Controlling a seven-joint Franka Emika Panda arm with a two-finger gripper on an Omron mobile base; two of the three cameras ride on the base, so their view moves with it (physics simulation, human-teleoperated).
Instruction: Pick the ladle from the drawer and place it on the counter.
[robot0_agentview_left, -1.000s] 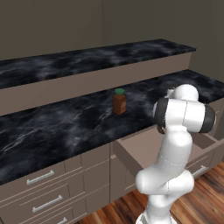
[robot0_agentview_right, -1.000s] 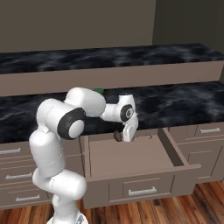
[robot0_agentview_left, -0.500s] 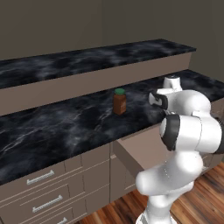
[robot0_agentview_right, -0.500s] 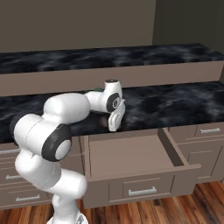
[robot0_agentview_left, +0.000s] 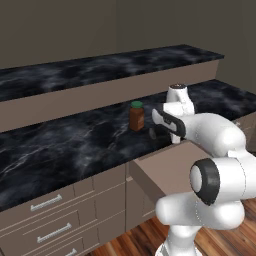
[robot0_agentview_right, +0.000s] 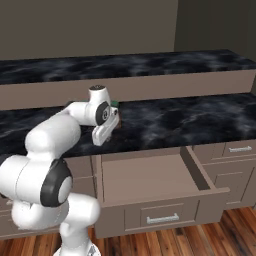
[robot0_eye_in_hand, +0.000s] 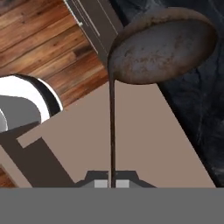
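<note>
Claw (robot0_eye_in_hand: 112, 183) clenched on the ladle (robot0_eye_in_hand: 148, 48): in the hand view the thin handle rises from between the fingertips at bottom centre to the round greyish bowl at upper right. Ladle is clear of the drawer (robot0_agentview_right: 150, 177), which stands pulled out at centre of the right base view. In the left base view the claw (robot0_agentview_left: 159, 131) sits mid-frame over the bench (robot0_agentview_left: 75, 140), just right of the jar (robot0_agentview_left: 136, 115).

Bulbous glossy white arm (robot0_agentview_left: 215, 135) segments (rounded throughout) joined by dark grey joint rings.
</note>
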